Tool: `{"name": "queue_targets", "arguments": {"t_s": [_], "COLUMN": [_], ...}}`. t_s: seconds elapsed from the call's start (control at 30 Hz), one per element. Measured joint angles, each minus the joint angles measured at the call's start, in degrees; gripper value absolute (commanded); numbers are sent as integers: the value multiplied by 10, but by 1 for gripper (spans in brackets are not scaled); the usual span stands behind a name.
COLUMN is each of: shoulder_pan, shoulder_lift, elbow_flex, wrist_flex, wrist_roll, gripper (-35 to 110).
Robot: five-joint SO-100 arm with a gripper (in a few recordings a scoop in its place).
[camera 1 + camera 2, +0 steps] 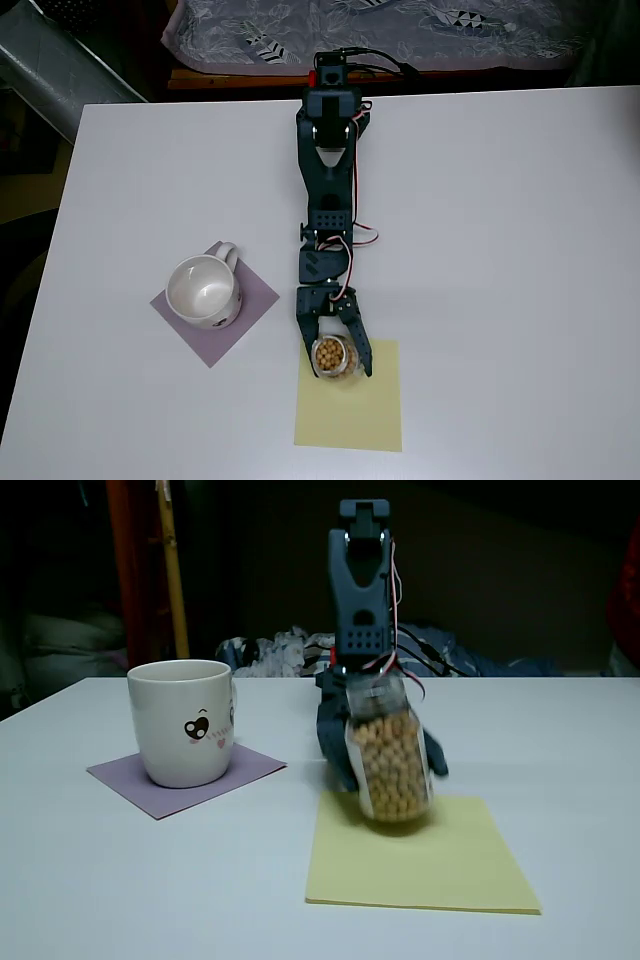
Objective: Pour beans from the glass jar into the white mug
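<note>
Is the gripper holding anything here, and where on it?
Yes: the gripper is closed on the glass jar of beans, fingers on its sides, over the yellow paper.

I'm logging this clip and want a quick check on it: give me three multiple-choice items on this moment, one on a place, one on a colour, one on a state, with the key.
1. In the overhead view, where does the white mug stand?
A. on a purple sheet, left of the arm
B. on the yellow sheet
C. on the bare table by the arm's base

2. What colour is the sheet under the glass jar?
A. purple
B. yellow
C. red

3. What is the state of the jar?
A. lying empty on its side
B. upside down over the mug
C. between the gripper's fingers, mouth up, slightly tilted, holding beans

Key: 1 A, the purple sheet lies under the mug; 2 B, the yellow sheet spreads below the jar; 3 C, the fixed view shows the jar leaning and mostly full, and the mug looks empty from above.
</note>
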Motion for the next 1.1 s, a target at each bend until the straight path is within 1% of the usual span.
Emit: {"name": "queue_targets", "arguments": {"t_s": [0.17, 0.43, 0.63, 0.77, 0.93, 1.1], "shoulder_pan": [5, 49, 94, 120, 126, 127], "shoulder_lift": [94, 236, 313, 350, 395, 436], "elbow_flex": [68, 186, 277, 300, 319, 334], "wrist_flex": [12, 50, 51, 54, 91, 123], "wrist_roll": [59, 177, 234, 266, 323, 389], "gripper": [14, 10, 9, 7, 3, 7]}}
